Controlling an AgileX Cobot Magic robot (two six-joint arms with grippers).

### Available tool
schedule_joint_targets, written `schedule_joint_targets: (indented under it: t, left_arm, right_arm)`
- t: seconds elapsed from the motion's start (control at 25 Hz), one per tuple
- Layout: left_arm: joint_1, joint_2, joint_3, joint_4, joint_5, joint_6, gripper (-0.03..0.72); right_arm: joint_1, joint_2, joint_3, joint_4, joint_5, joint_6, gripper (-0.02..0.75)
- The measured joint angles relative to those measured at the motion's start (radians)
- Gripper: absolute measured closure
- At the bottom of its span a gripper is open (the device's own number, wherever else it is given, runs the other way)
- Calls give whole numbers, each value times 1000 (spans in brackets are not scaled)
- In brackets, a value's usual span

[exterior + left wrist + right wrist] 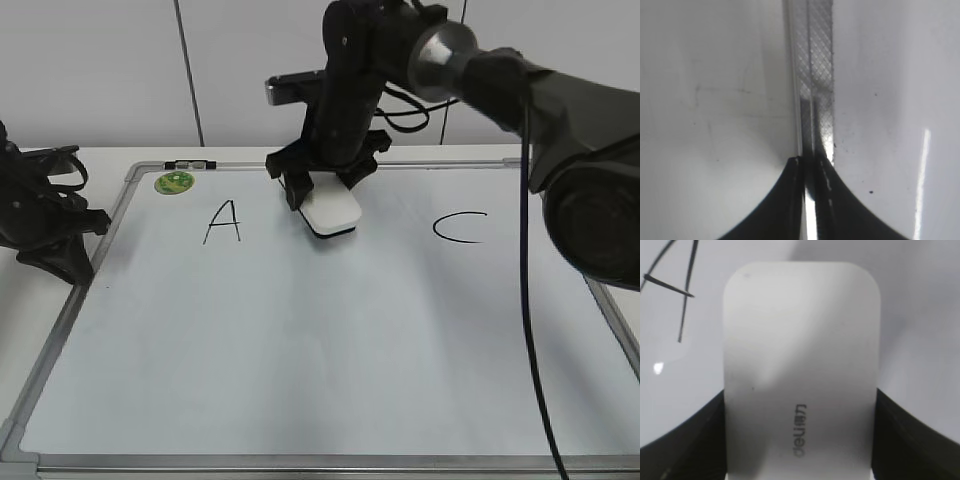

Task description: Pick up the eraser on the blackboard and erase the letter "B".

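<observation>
The right end effector [322, 190] gripped the eraser [330, 213] on the blackboard [300, 340], between "A" [223, 221] and "C" [459, 227]. The left end effector [810, 165] was clenched, off the board's left edge.

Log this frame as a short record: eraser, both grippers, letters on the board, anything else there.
eraser: white block on the blackboard, between A and C
right gripper: shut on the eraser, one finger on each long side
left gripper: idle at the board's left edge, fingers together over the frame
letters visible: A and C; no B to be seen, the spot between them is clean or covered by the eraser
other: round green magnet at the top left corner
</observation>
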State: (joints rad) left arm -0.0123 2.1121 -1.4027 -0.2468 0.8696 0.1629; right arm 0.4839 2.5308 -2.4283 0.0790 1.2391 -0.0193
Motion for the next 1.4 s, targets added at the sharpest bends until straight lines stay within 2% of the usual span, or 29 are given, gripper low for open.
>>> schedule_joint_targets:
  t: [0.52,1.0,1.16,1.4]
  left_arm:
    - [0,0,0,0,10,0,676]
    - [0,0,0,-2,15,0,676]
    - [0,0,0,-3,17,0,676]
    - [0,0,0,-3,18,0,674]
  right_arm:
    - [-2,-262,46,-87,12,-24,181]
    - [-14,-546,497,-228,14,-45,182]
    - [-64,-615,621,-217,14,-33,182]
    - [-189,-755,790,-206,10,-28,182]
